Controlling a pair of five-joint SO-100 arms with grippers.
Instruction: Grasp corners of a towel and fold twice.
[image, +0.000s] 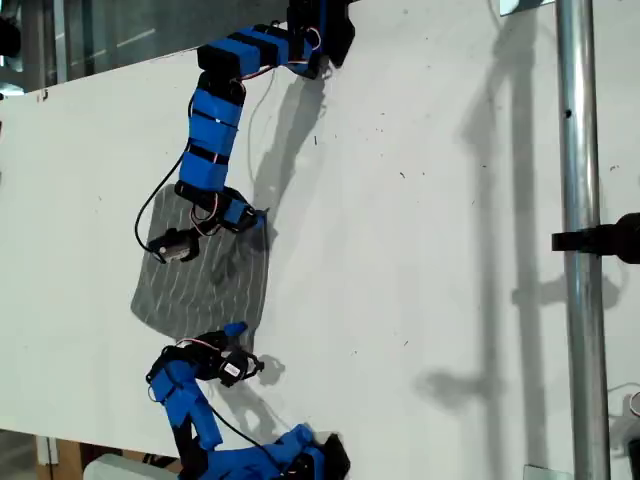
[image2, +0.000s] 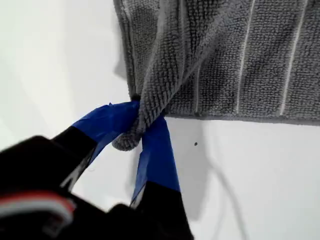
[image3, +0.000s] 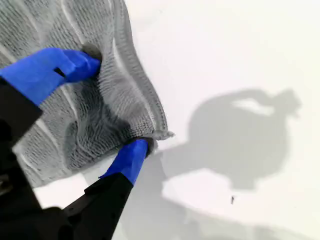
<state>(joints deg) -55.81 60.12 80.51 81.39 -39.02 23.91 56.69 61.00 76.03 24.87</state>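
Observation:
The grey striped towel (image: 205, 285) lies on the white table (image: 420, 250), toward the exterior view's left. My first gripper (image: 252, 215) (image2: 142, 120) comes in from the exterior view's top and is shut on one corner (image2: 127, 140). It pinches that corner up into a bunch, and the towel (image2: 240, 60) spreads away behind it. My second gripper (image: 238, 332) (image3: 116, 105) reaches in from the exterior view's bottom and is open. One finger (image3: 75, 65) presses on the towel (image3: 90, 130). The other finger (image3: 131, 157) sits at another corner (image3: 162, 134), with cloth rippled between them.
A metal pole (image: 580, 240) with a black clamp (image: 600, 243) crosses the exterior view's right side. The table's far edge (image: 100, 82) runs along the exterior view's upper left. Arm shadows fall on the table beside both arms.

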